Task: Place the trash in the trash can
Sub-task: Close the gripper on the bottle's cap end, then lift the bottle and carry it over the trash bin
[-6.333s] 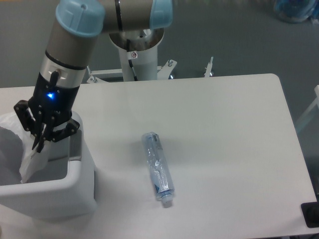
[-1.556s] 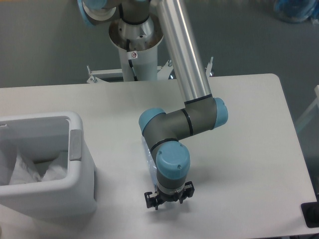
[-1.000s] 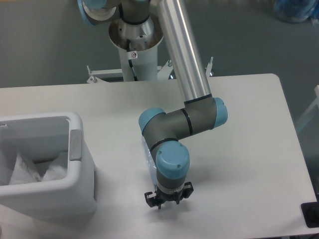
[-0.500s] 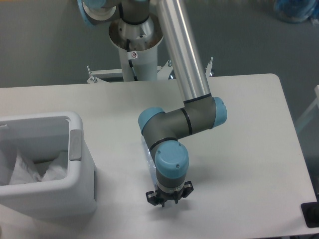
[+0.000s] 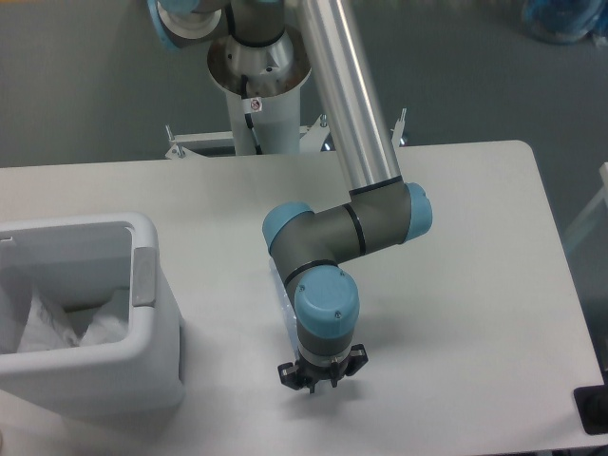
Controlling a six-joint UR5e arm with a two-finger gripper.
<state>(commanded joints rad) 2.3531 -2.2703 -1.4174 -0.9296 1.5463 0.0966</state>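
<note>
So my black two-finger pincer is pointing straight down at the white rounded-corner table, low over its near part, and my own blue-capped grey wrist sits right on top of it from this camera, so honestly I can't tell if the fingers are apart or pinched on anything; all I see is the black knuckle bits poking out either side under the wrist. The slim clear bluish plastic bottle is basically right under me: only a thin pale-blue sliver of it shows, peeking out just left of my wrist and a little farther back than the pincer, lying on the table. The rest of it is hidden behind my arm, so I can't say whether I'm touching it. Well off to the left of the pincer is the boxy pale grey-white plastic trash can with the thick rim and a grey tab on the side facing me, standing upright on the table at its left end. Inside it, down in the bottom, there's the crumpled translucent white plastic bag. My silver upper arm tube runs up and back from the elbow toward the white pedestal base behind the far table edge.
</note>
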